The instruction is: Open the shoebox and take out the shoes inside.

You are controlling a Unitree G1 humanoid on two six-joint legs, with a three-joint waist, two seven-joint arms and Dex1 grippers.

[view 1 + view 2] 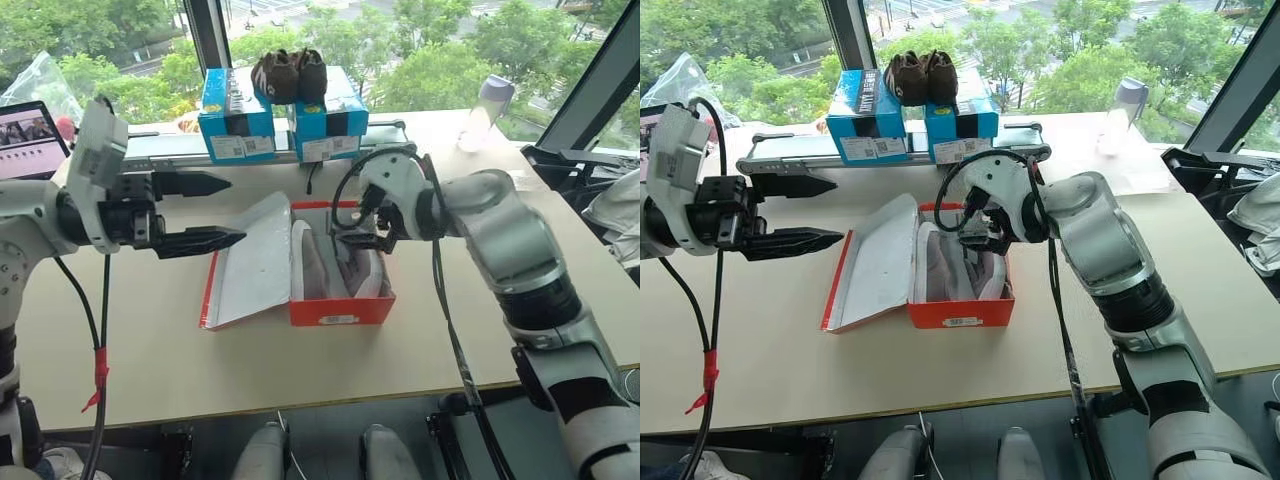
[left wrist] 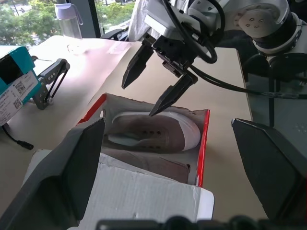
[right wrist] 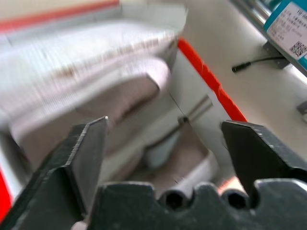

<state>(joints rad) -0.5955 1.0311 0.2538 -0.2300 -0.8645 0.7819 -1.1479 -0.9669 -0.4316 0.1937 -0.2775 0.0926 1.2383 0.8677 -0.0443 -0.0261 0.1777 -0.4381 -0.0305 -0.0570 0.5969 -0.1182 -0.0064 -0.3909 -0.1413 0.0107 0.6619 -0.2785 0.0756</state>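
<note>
the light wooden table runs up to a window, and the shoebox sits near its middle, red walls and white inside, its lid swung open toward the table's left end, white underside up, resting tilted against the box. along the far edge by the window stand two blue boxes side by side, with a dark brown pair of shoes on top of them, and a clear bottle toward the far right corner. inside the shoebox the shoes lie on their sides, grey-taupe with white soles, side by side. the right gripper hangs just above the open box, pointing down at the right shoe, its two black fingers spread wide and holding nothing, clear of the shoe. the left gripper hovers over the table's left part, level and pointing toward the lid, its fingers wide apart and empty, well short of the box.
</note>
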